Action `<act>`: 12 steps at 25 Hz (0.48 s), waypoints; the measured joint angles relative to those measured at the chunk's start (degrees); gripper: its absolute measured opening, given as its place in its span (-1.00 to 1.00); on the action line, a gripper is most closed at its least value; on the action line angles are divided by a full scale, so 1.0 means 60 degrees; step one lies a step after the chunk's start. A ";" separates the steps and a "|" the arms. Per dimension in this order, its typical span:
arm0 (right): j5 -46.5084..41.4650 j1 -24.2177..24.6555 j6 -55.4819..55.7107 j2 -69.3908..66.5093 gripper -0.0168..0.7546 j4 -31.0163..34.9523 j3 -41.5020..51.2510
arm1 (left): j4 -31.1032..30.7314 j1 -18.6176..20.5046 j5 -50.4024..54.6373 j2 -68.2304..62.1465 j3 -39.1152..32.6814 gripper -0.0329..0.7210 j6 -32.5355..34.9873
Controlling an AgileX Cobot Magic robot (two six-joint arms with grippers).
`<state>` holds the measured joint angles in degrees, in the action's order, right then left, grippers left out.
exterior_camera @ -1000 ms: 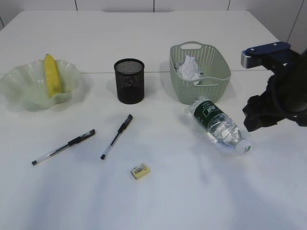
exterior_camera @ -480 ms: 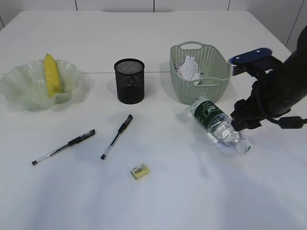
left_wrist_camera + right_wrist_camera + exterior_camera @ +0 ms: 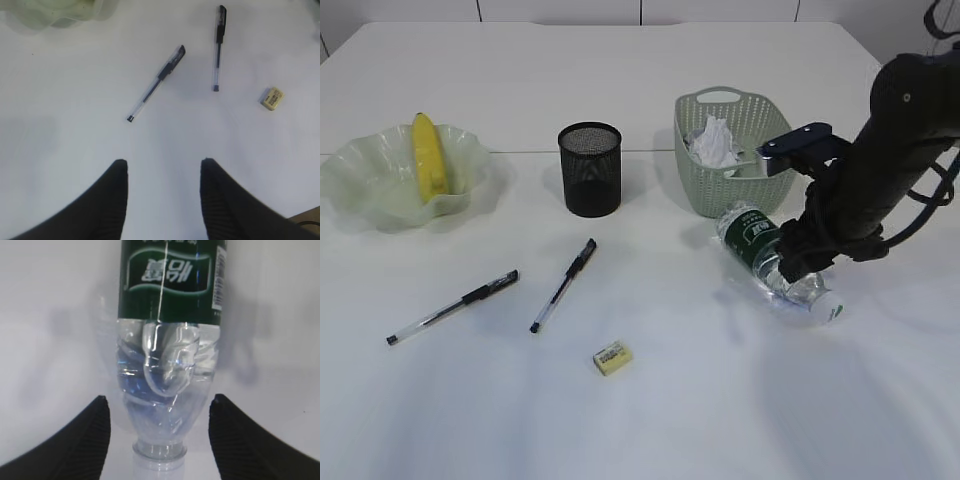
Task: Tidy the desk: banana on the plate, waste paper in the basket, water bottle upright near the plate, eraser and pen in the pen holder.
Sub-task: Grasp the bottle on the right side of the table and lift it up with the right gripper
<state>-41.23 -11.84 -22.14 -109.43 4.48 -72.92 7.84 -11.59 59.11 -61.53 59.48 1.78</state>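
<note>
The water bottle (image 3: 757, 247) lies on its side on the desk (image 3: 720, 400), with its white cap (image 3: 831, 311) toward the front right. My right gripper (image 3: 798, 266) hangs over its clear shoulder. In the right wrist view the right gripper (image 3: 160, 399) is open, one finger on each side of the water bottle (image 3: 167, 340), with gaps on both sides. The banana (image 3: 426, 156) rests in the plate (image 3: 360, 185). The waste paper (image 3: 715, 143) sits in the basket (image 3: 760, 175). Two pens (image 3: 455, 306) (image 3: 563, 284) and the eraser (image 3: 611, 357) lie loose in front of the pen holder (image 3: 589, 168). My left gripper (image 3: 163, 165) is open and empty above bare desk.
The left wrist view shows both pens (image 3: 156, 82) (image 3: 219, 46), the eraser (image 3: 273, 98) and an edge of the plate (image 3: 55, 10) ahead of the fingers. The basket stands right behind the bottle's base. The left arm is outside the exterior view.
My right arm has swung in from the right edge, leftward and down, until its open jaws straddle the bottle's neck end. The bottle and the other things have not moved.
</note>
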 joint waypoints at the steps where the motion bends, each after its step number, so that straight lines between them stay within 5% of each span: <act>1: -0.0161 0.0000 -0.0003 -0.0070 0.24 0.0000 -0.0075 | 0.0000 0.0000 0.0000 0.0000 0.0000 -0.02 0.0000; 12: -0.1095 0.0000 0.0094 -0.0136 0.24 -0.0266 -0.0156 | 0.0000 0.0000 -0.0044 0.0000 0.0000 -0.02 0.0000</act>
<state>-47.80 -11.84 -21.58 -110.25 2.89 -73.85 7.84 -11.59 58.84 -61.53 59.48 1.78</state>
